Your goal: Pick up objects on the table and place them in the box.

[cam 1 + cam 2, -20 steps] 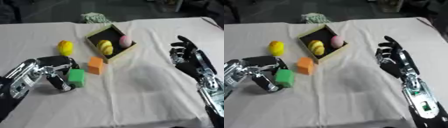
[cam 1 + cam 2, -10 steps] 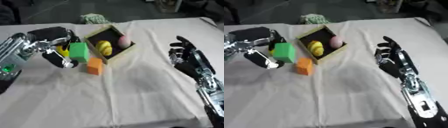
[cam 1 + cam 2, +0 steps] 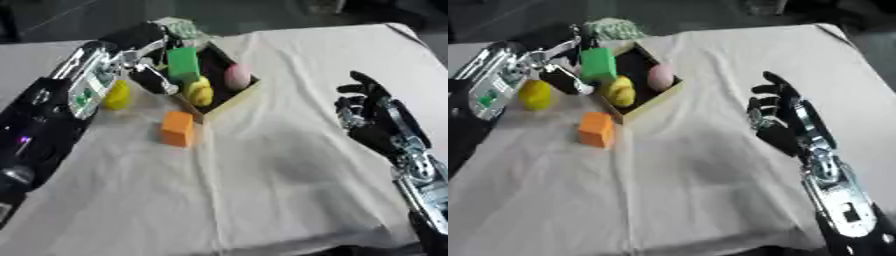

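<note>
My left hand holds a green block over the left part of the open box, fingers curled round it. Inside the box lie a yellow ridged fruit and a pink egg-shaped thing. An orange block stands on the white cloth in front of the box. A yellow lemon-like fruit lies to the box's left, partly behind my left forearm. My right hand hovers open at the right, fingers up, away from everything.
A greenish crumpled thing lies beyond the box at the table's far edge. The white cloth covers the table, bare between the box and my right hand. The table's near edge runs along the bottom.
My left hand lifted the green block from the near left of the table and carried it up and right to above the box. The right hand stayed still.
</note>
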`<state>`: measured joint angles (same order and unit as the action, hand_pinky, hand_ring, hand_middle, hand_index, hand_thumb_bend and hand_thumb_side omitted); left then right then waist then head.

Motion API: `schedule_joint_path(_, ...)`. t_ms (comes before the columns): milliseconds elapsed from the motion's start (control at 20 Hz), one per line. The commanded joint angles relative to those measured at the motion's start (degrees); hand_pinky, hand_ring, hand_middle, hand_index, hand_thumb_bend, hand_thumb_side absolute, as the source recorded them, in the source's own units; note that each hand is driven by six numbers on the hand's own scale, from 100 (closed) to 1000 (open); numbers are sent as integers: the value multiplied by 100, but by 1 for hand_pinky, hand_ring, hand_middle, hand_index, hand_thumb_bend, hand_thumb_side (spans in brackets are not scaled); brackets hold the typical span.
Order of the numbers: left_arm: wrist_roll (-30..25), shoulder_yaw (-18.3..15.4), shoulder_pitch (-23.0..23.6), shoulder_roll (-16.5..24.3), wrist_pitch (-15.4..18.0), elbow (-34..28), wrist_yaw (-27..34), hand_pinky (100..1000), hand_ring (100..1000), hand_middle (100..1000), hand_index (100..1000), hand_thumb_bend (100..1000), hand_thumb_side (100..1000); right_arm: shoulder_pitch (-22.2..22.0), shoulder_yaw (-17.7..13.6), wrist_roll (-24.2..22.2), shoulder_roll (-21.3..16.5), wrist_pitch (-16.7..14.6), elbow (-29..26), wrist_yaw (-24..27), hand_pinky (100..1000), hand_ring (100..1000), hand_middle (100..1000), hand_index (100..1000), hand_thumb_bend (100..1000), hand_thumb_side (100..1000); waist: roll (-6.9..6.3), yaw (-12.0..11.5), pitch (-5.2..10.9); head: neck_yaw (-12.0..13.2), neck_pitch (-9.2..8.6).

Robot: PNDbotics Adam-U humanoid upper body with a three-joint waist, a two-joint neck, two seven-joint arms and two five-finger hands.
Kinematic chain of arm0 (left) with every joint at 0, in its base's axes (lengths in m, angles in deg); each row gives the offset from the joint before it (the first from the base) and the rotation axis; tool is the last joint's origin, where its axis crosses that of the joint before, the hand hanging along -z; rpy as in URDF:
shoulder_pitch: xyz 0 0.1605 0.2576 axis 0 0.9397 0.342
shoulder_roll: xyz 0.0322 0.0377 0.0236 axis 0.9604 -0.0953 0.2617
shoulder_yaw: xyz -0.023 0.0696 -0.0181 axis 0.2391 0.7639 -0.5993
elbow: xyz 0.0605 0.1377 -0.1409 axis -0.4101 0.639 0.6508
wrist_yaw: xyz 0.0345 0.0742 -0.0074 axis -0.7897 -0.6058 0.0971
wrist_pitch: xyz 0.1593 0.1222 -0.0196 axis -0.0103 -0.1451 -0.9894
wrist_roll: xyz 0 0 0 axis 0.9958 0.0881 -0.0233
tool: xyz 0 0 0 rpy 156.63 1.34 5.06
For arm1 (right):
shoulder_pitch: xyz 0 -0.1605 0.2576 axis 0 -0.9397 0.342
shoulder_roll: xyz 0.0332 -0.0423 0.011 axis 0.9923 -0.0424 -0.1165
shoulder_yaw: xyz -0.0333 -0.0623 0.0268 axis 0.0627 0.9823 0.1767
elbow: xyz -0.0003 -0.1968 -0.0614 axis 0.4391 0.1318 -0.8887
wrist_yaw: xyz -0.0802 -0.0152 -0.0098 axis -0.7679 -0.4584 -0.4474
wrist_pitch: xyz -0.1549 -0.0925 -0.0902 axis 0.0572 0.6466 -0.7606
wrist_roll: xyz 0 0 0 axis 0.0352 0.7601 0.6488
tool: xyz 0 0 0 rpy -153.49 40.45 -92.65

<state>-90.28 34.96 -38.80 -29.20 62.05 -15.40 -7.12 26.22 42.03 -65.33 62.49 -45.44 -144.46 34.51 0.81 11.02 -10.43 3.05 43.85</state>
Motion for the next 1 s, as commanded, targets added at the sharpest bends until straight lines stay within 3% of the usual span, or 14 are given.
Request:
schedule_joint_path(50,578,-379,-292,-172,-212,432,-345,547,452,429,656,456,281,125,29,-64,-17,-17,-97,48,665,708,759,970,100,304,5,64,47,75,-7)
schedule_joint_path(150,988,-562,-406,-285,-407,709,-509,563,476,455,683,467,315,173,60,-95,16,-21,-103,57,665,709,759,970,100,305,2,150,3,111,-56)
schedule_joint_path(300,1481,-737,-503,-396,-630,1030,-626,597,520,498,725,567,380,232,92,-132,50,-24,-108,67,665,708,759,970,100,305,-1,250,-49,152,-117)
schedule_joint_path(450,1604,-751,-514,-452,-633,1188,-680,674,641,638,822,744,526,261,100,-146,66,-27,-112,70,665,708,759,970,100,305,-9,293,-79,162,-142)
schedule_joint_path(600,1565,-717,-493,-463,-515,1199,-661,707,692,706,862,824,588,266,97,-143,69,-28,-111,67,665,708,759,970,100,306,-19,294,-93,146,-142)
schedule_joint_path(800,1365,-623,-477,-372,-285,1007,-467,711,686,701,858,833,602,251,82,-129,60,-27,-103,63,664,708,759,969,100,306,-29,274,-95,119,-138)
schedule_joint_path(1000,741,-358,-387,-52,141,376,78,707,663,667,829,752,551,200,43,-91,23,-26,-87,43,664,708,759,969,100,307,-67,181,-43,32,-106)
